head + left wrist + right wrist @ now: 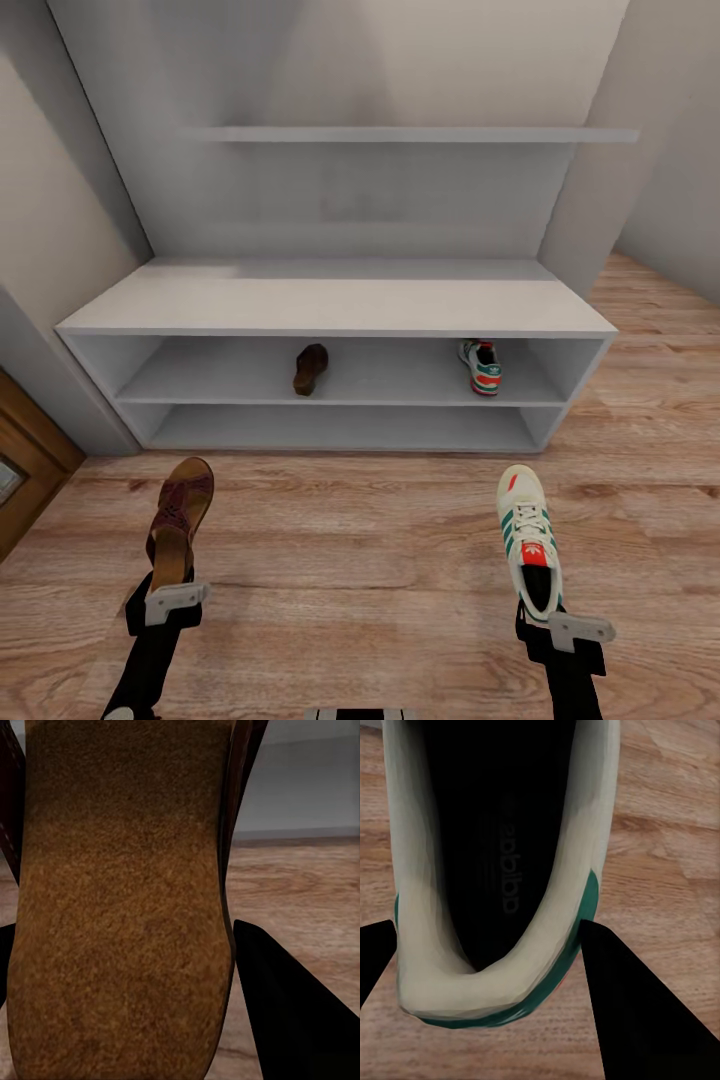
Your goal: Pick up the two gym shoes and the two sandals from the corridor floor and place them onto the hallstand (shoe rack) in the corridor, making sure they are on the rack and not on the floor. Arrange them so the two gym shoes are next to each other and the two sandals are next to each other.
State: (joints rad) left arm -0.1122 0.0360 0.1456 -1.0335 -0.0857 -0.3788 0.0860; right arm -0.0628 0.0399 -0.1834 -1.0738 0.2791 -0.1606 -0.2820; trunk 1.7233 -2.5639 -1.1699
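While both arms carry shoes toward the hallstand (330, 300) | left gripper (172, 590) clamped on sandal (180, 520) heel | right gripper (555, 615) clamped on gym shoe (528, 540) heel | mates: shelved sandal (310, 368), shelved gym shoe (482, 366) | advice: insert each toe-first, level, beside its mate.

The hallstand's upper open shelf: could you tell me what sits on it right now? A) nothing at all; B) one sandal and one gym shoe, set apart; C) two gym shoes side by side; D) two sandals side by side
B: the hallstand holds one sandal left of centre and one gym shoe near its right end, with bare shelf between them.
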